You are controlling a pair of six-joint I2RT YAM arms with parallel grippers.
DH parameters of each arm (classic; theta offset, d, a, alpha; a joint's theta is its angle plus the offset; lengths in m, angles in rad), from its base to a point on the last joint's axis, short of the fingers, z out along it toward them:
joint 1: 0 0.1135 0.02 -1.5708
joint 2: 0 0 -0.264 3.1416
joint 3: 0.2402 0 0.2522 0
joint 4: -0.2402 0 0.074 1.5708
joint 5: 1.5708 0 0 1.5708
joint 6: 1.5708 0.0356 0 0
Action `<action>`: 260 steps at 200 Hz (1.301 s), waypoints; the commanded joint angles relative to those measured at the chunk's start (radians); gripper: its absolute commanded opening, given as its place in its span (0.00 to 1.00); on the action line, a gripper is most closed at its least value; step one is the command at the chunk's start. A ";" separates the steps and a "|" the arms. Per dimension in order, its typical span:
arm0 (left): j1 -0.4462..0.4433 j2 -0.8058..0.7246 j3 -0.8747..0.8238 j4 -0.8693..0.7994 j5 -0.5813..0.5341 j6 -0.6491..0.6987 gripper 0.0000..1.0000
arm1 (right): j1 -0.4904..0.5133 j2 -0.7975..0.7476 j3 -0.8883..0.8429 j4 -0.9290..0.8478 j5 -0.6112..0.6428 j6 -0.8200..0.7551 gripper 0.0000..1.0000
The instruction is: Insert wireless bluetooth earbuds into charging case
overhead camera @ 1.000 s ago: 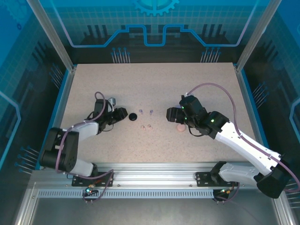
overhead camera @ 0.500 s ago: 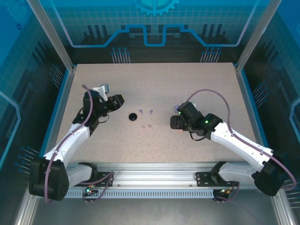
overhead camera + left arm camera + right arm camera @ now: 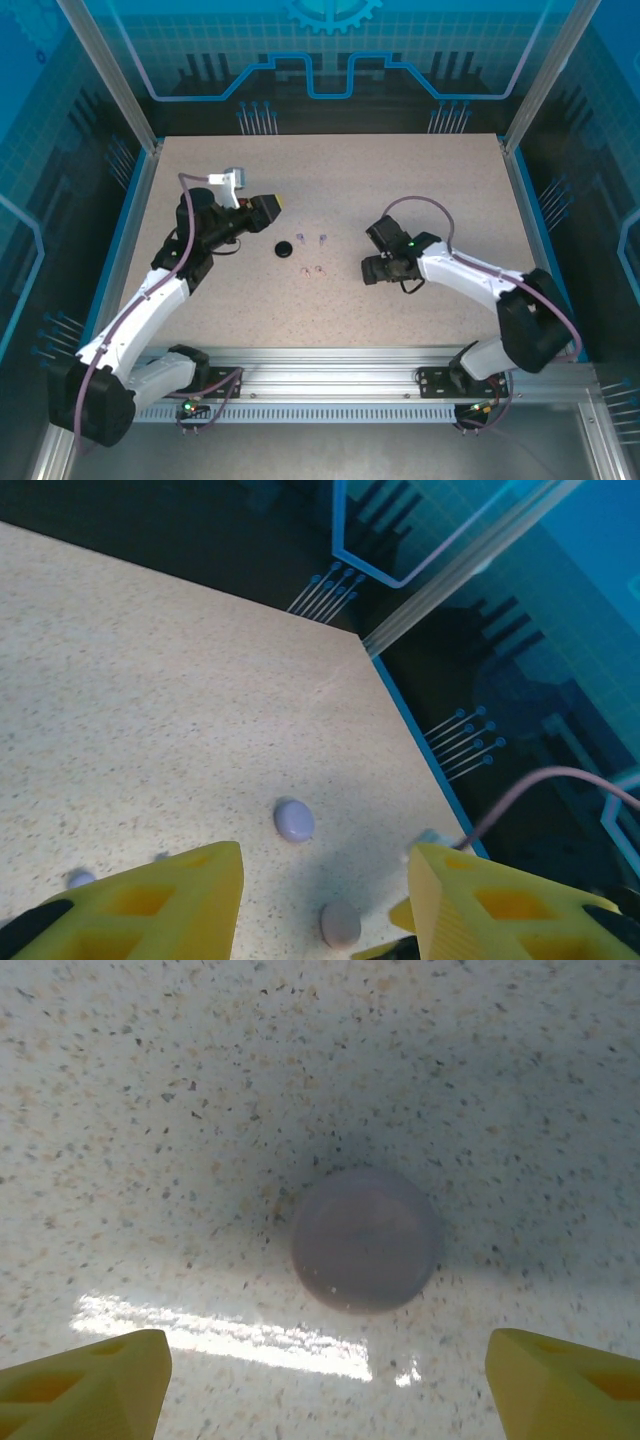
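Left gripper (image 3: 264,207) lifted clear, part-open, empty; right gripper (image 3: 325,1380) now wide above round pale pinkish case (image 3: 365,1238); earbuds (image 3: 322,239) on desk (image 3: 400,170), none inserted.

there are three round cases: one black case (image 3: 284,249), one lavender case (image 3: 365,1238) and one pale pinkish case (image 3: 340,923). four tiny earbuds can be seen on the surface (image 3: 400,180): two lavender earbuds (image 3: 303,239) and two pink earbuds (image 3: 306,269). that makes two pairs. there are two robot arms, the left arm (image 3: 150,290) and the right arm (image 3: 470,280). each arm has one claw, so there are two claws, the left claw (image 3: 270,205) and the right claw (image 3: 368,268). each claw has two yellow fingers (image 3: 170,900), so four fingers in all.
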 commanded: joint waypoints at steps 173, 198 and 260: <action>-0.040 0.062 0.066 0.064 0.045 0.064 0.52 | -0.108 0.234 0.104 -0.012 -0.078 -0.177 0.69; -0.043 0.068 0.066 0.066 0.046 0.063 0.52 | -0.111 0.253 0.110 -0.012 -0.085 -0.184 0.68; -0.053 0.081 0.076 0.066 0.045 0.068 0.53 | -0.111 0.301 0.137 -0.015 -0.105 -0.182 0.56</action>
